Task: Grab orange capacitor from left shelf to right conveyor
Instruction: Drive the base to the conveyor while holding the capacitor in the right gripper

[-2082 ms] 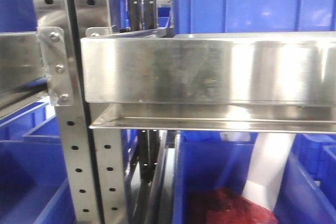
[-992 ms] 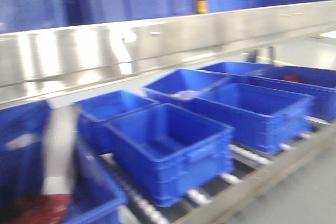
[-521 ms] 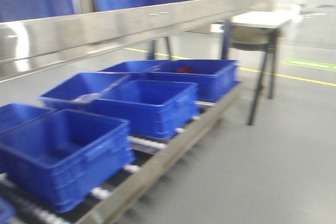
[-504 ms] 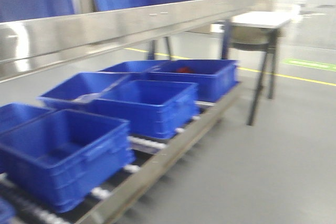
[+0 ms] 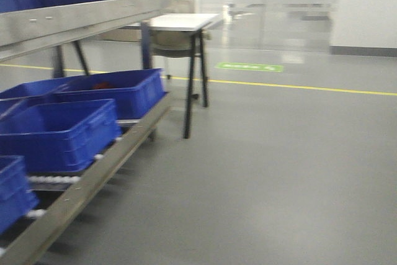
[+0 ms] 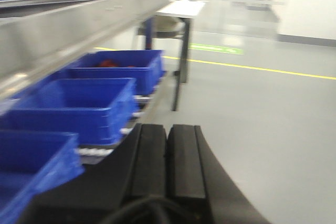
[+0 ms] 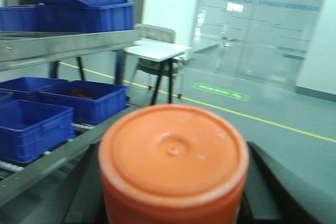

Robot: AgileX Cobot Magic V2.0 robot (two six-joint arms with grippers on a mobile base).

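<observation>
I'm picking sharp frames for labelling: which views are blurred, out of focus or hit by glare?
Front view: motion blur throughout, the blue bins smeared, glare on the floor by the glass wall. Left wrist view: blurred too, the shut left gripper dark and underlit. Right wrist view: the orange capacitor looms soft in front, the glass wall behind blooming.

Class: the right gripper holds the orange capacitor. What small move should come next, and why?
Probably turn the base rightward without loosening the grip. The orange capacitor sits clamped in the right gripper, but the views show the left shelf, blue bins and grey floor, with the conveyor in sight lying under the bins.
</observation>
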